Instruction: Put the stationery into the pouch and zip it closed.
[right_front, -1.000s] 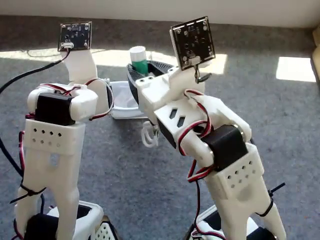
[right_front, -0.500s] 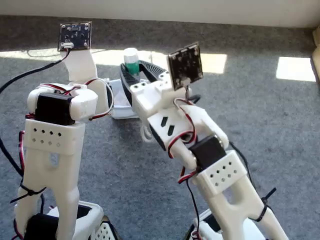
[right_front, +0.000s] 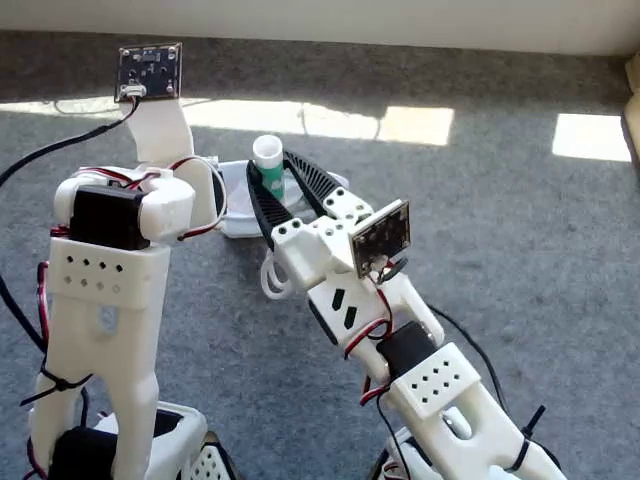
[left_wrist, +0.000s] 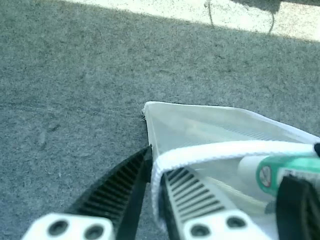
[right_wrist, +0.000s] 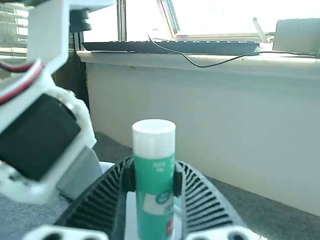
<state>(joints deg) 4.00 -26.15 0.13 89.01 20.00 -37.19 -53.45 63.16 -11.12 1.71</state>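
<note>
A green glue stick (right_front: 266, 152) with a white cap stands upright between the black fingers of my right gripper (right_front: 272, 178), which is shut on it. In the right wrist view the glue stick (right_wrist: 153, 145) rises out of the right gripper (right_wrist: 153, 172). It hangs just over the translucent white pouch (right_front: 236, 205), which lies on the carpet partly behind the left arm. My left gripper (left_wrist: 156, 172) is shut on the pouch's white rim (left_wrist: 210, 150) and holds the mouth open. The glue stick's green end (left_wrist: 282, 172) sits at that opening.
Grey carpet (right_front: 480, 200) surrounds the pouch, with sunlit patches (right_front: 590, 135) toward the back wall. The left arm's white body (right_wrist: 40, 130) stands close beside the right gripper. A black cable (right_front: 40, 155) runs off the left arm.
The right arm has come down and drawn back toward the near side, lowering the glue stick to the pouch's mouth. The left arm has kept still.
</note>
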